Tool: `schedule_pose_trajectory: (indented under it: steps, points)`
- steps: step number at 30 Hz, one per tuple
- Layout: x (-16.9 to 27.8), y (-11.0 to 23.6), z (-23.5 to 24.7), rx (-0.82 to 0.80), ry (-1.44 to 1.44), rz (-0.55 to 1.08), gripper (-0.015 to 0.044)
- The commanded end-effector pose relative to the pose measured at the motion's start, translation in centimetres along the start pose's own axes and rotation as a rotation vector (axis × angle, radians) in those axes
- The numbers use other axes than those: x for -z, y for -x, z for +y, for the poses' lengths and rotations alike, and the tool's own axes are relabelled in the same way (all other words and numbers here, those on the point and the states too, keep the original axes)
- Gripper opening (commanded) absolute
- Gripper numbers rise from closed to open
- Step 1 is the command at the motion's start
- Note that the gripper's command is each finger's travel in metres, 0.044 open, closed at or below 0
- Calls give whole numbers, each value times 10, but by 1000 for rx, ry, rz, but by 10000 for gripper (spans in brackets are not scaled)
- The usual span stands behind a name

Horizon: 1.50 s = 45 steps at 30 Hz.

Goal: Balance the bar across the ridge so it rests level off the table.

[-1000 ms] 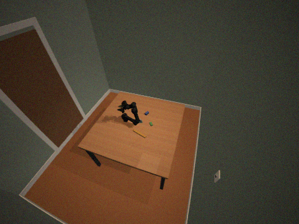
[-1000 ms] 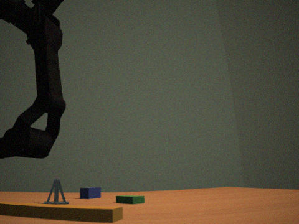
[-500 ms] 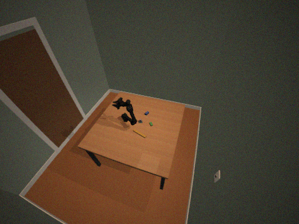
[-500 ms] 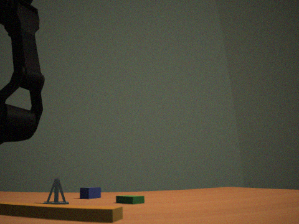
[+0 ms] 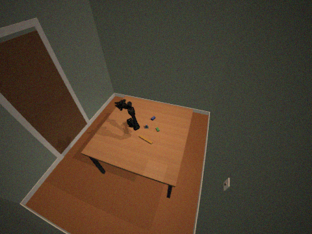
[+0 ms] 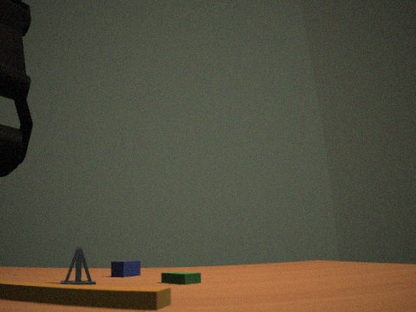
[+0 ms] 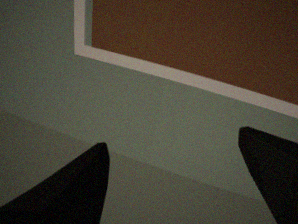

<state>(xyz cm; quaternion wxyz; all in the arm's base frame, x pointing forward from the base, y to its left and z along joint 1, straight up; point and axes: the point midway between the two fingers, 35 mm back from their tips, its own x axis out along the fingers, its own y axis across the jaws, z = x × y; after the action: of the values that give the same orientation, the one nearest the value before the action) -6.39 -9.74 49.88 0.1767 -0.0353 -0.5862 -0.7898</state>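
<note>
Lying on the wooden surface (image 5: 169, 156): blue block (image 6: 126, 268) and green block (image 6: 181, 277), near each other but apart (green one flatter). Standing behind: grey-green wall (image 6: 217, 130), brown door (image 5: 29, 91) in white frame, wall socket (image 5: 226, 184).
</note>
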Motion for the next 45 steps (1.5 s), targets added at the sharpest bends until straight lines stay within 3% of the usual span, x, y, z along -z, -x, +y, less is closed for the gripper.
schedule_pose_trajectory:
  steps: [1, 23, 45]
  points:
    - [-17, -10, -8, 36, 11, -77, 315]
    - [-113, -30, -55, 282, 109, -463, 315]
    - [-203, 10, -98, 578, 180, -826, 315]
